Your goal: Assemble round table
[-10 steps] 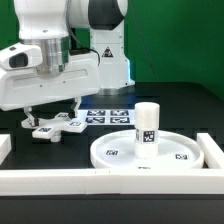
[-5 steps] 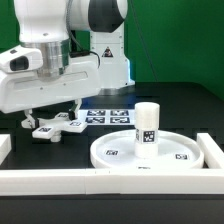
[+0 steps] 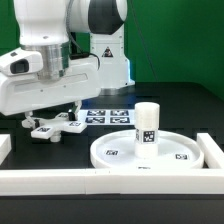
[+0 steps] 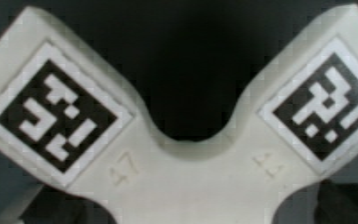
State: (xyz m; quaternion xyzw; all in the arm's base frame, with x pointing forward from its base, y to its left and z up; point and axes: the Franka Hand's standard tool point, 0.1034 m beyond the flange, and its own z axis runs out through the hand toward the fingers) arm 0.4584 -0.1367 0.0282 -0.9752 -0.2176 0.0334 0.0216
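The flat cross-shaped foot (image 3: 62,127) lies on the black table at the exterior view's left, tags up. My gripper (image 3: 52,116) hangs right over it, its fingers (image 3: 29,118) spread wide on either side, so it looks open. In the wrist view the foot (image 4: 185,165) fills the picture very close up, with two tagged arms showing; my dark fingertips show in the bottom corners there. The large rimmed round disc (image 3: 178,158) lies at the right. The short cylindrical leg (image 3: 147,125) stands upright on it.
The marker board (image 3: 108,116) lies flat behind the foot. White rail bars run along the front (image 3: 100,184) and up the right side (image 3: 213,150). A short white bar end (image 3: 4,145) sits at the left edge.
The arm has sunk slightly toward the foot. The disc, leg and foot have not moved.
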